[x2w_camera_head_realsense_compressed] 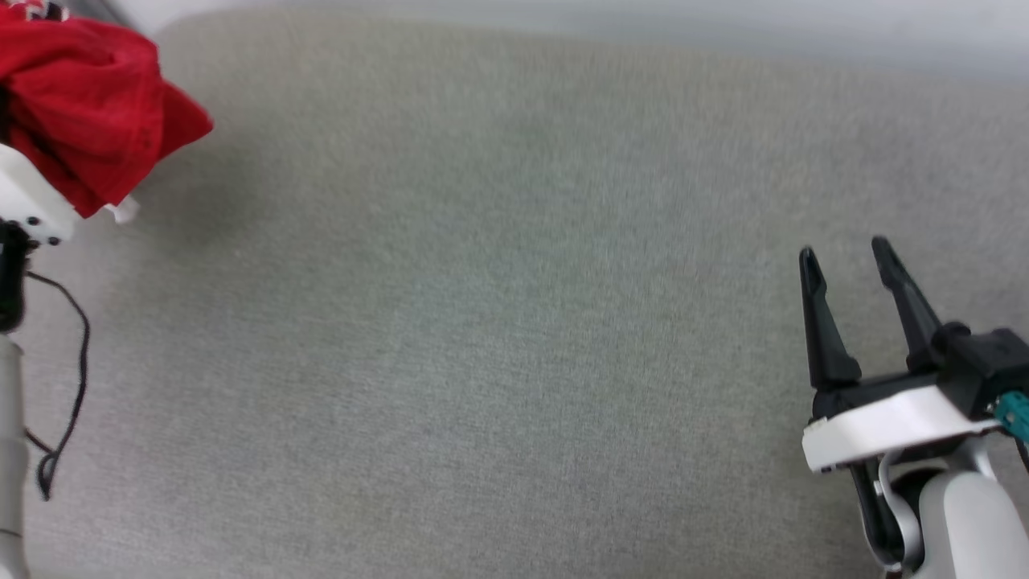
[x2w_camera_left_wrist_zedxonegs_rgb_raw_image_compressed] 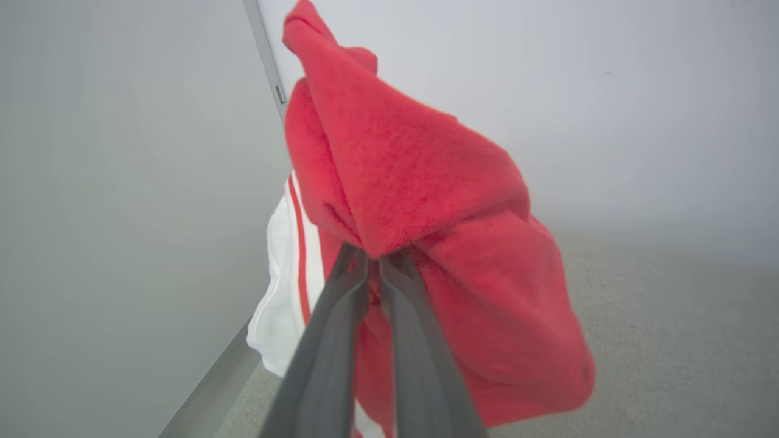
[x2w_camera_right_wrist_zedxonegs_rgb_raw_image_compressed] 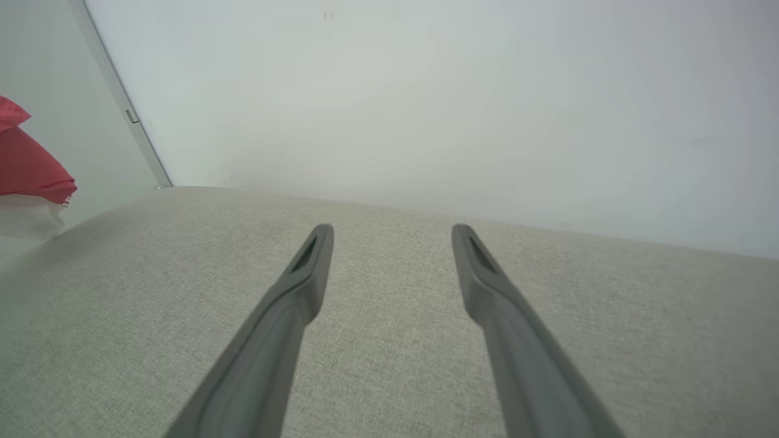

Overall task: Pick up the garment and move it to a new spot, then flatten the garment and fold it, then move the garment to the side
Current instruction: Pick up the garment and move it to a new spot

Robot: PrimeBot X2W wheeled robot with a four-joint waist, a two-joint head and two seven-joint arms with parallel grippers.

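Note:
The garment (x2w_camera_head_realsense_compressed: 88, 104) is a bunched red shirt with a white striped sleeve, hanging at the far left of the head view above the grey fabric surface (x2w_camera_head_realsense_compressed: 514, 322). My left gripper (x2w_camera_left_wrist_zedxonegs_rgb_raw_image_compressed: 372, 258) is shut on a fold of the garment (x2w_camera_left_wrist_zedxonegs_rgb_raw_image_compressed: 426, 201), which drapes down around its fingers; the white sleeve (x2w_camera_left_wrist_zedxonegs_rgb_raw_image_compressed: 286, 292) hangs to the left. In the head view just the pale wrist of that arm (x2w_camera_head_realsense_compressed: 28, 201) shows below the cloth. My right gripper (x2w_camera_head_realsense_compressed: 844, 253) stands open at the lower right, holding nothing, fingers (x2w_camera_right_wrist_zedxonegs_rgb_raw_image_compressed: 316, 255) spread over bare fabric. The garment (x2w_camera_right_wrist_zedxonegs_rgb_raw_image_compressed: 27, 170) shows at the left edge of the right wrist view.
A pale wall (x2w_camera_right_wrist_zedxonegs_rgb_raw_image_compressed: 426, 91) rises behind the grey surface, with a metal strip (x2w_camera_right_wrist_zedxonegs_rgb_raw_image_compressed: 122, 103) running up at the corner. A thin black cable (x2w_camera_head_realsense_compressed: 72, 386) hangs by my left arm at the left edge.

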